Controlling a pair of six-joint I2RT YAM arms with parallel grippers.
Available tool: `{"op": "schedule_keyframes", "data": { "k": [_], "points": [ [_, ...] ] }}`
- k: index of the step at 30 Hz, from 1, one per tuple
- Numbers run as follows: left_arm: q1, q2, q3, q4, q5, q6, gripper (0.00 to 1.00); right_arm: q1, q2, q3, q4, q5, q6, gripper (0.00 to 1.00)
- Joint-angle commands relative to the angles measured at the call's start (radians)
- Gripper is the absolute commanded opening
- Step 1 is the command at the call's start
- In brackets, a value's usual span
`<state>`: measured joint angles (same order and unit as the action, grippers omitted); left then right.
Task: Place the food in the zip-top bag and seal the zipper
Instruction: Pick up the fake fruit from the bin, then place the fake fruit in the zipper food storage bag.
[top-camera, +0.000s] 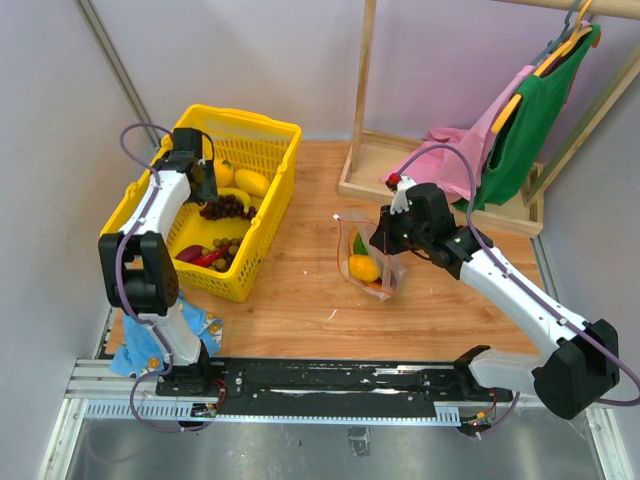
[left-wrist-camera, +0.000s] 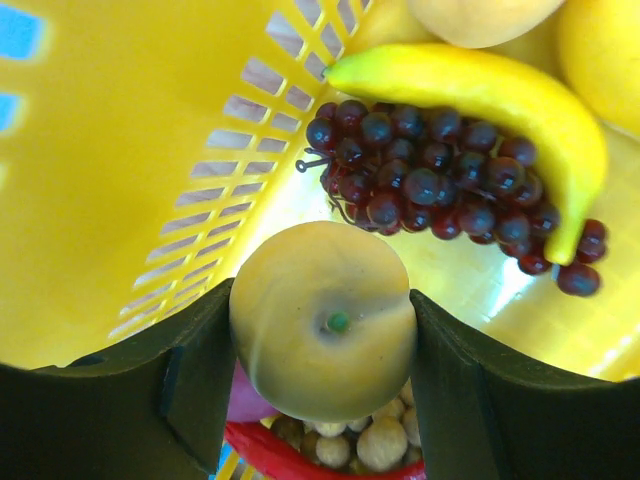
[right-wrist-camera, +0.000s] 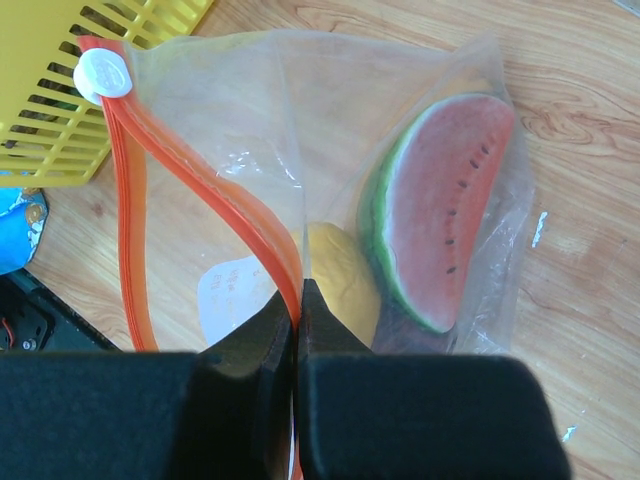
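Observation:
My left gripper (left-wrist-camera: 322, 330) is shut on a round yellow fruit (left-wrist-camera: 322, 318) and holds it inside the yellow basket (top-camera: 265, 135), above a banana (left-wrist-camera: 480, 95), dark grapes (left-wrist-camera: 430, 185) and small tan balls. My right gripper (right-wrist-camera: 300, 300) is shut on the red zipper strip (right-wrist-camera: 215, 195) of the clear zip-top bag (right-wrist-camera: 270, 120), which hangs open. The white slider (right-wrist-camera: 102, 73) sits at the strip's far end. In the bag lie a watermelon wedge (right-wrist-camera: 440, 210) and a yellow fruit (right-wrist-camera: 340, 275). In the top view the bag (top-camera: 366, 262) stands mid-table by the right gripper (top-camera: 385, 235).
A wooden rack (top-camera: 440, 190) with pink and green clothes stands at the back right. A blue cloth (top-camera: 190, 325) lies by the left arm's base. The basket's wall (left-wrist-camera: 120, 180) is close on the left gripper's left side.

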<state>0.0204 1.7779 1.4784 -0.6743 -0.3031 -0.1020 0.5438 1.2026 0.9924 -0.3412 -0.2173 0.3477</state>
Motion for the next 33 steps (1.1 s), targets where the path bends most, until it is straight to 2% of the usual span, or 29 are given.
{"op": "schedule_keyframes", "data": {
  "k": [1, 11, 16, 24, 33],
  "points": [
    [-0.028, -0.123, 0.006, -0.016, 0.083, -0.002, 0.36, 0.004, 0.0, 0.048, 0.005, -0.005, 0.01, 0.02],
    [-0.175, -0.288, 0.043, -0.059, 0.168, 0.045, 0.35, 0.003, -0.006, 0.055, 0.002, -0.007, 0.014, 0.02],
    [-0.282, -0.368, 0.045, -0.064, 0.194, 0.07, 0.35, 0.004, 0.0, 0.063, -0.002, -0.014, 0.013, 0.02],
    [-0.528, -0.446, 0.052, -0.039, 0.263, 0.086, 0.35, 0.004, 0.014, 0.08, -0.004, -0.025, 0.012, 0.02],
    [-0.821, -0.473, 0.011, 0.121, 0.332, 0.104, 0.35, 0.004, 0.006, 0.092, -0.006, -0.033, 0.017, 0.02]
  ]
}}
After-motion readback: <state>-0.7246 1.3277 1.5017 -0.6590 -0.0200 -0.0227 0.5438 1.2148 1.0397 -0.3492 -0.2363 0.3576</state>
